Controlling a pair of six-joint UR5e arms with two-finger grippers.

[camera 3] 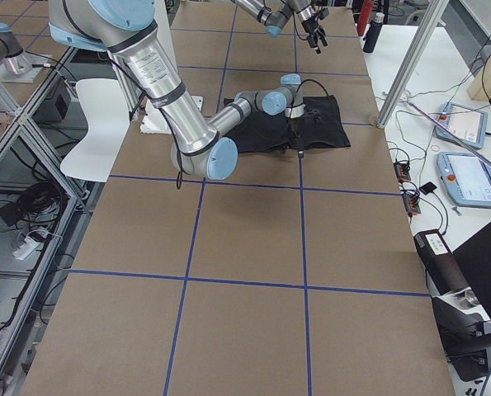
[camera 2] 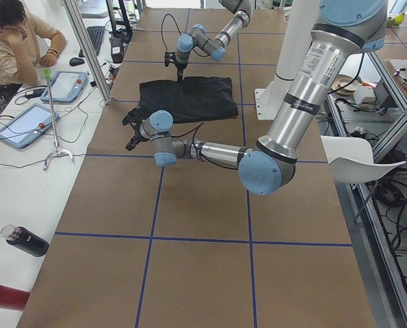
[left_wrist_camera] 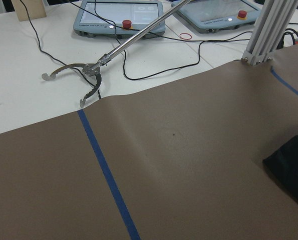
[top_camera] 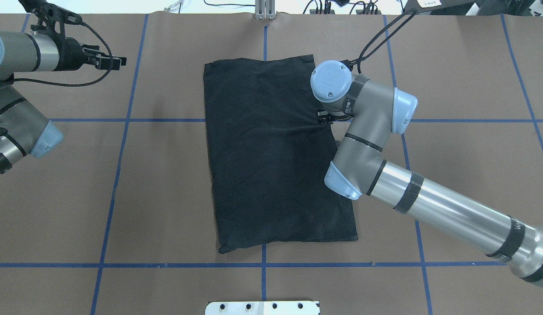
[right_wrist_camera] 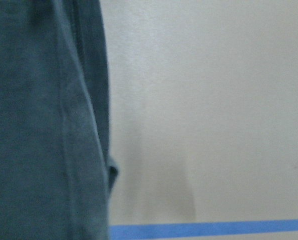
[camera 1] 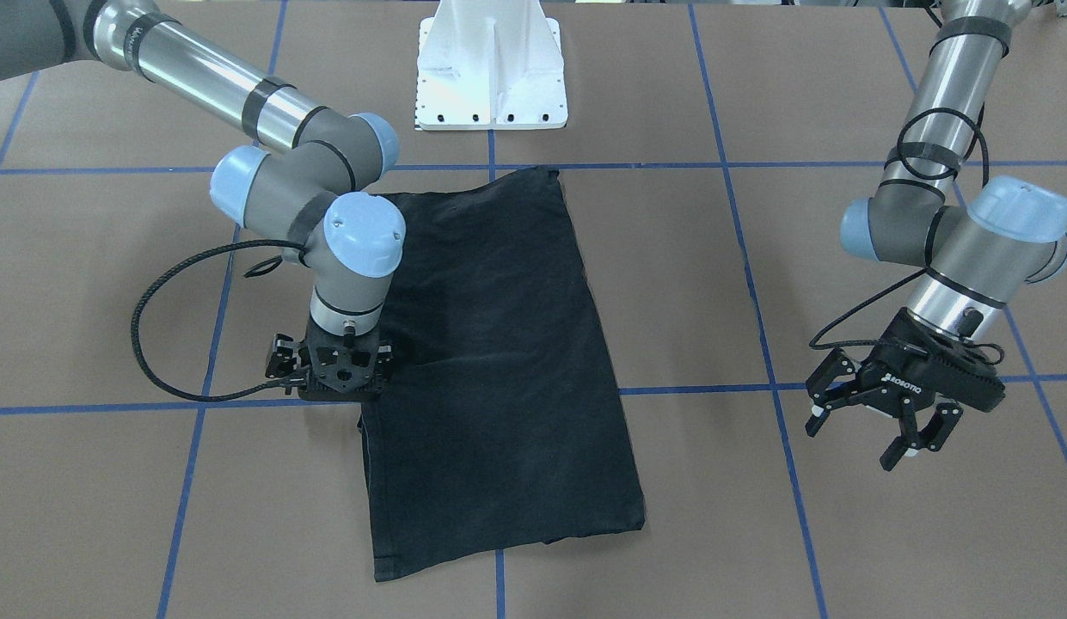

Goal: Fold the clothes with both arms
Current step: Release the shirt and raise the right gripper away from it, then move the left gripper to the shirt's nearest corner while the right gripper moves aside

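The clothes are one black T-shirt [camera 1: 507,361] [top_camera: 267,153], folded into a long rectangle with its plain side up, in the middle of the table. My right gripper [camera 1: 340,371] [top_camera: 324,117] points straight down on the shirt's long edge, on the robot's right side. Creases in the cloth run toward it. Its fingers are hidden under the wrist, so I cannot tell their state. The right wrist view shows only the shirt's hem [right_wrist_camera: 63,125] against the brown table. My left gripper [camera 1: 853,443] [top_camera: 116,61] hangs open and empty above bare table, far from the shirt.
The white pedestal base [camera 1: 492,77] stands just behind the shirt. Blue tape lines [top_camera: 118,175] cross the brown table. Beyond the far edge sit a person [camera 2: 11,41], tablets [camera 2: 25,126], a metal stand [left_wrist_camera: 88,70] and an aluminium post [left_wrist_camera: 274,30]. A bottle [camera 2: 25,240] lies there too.
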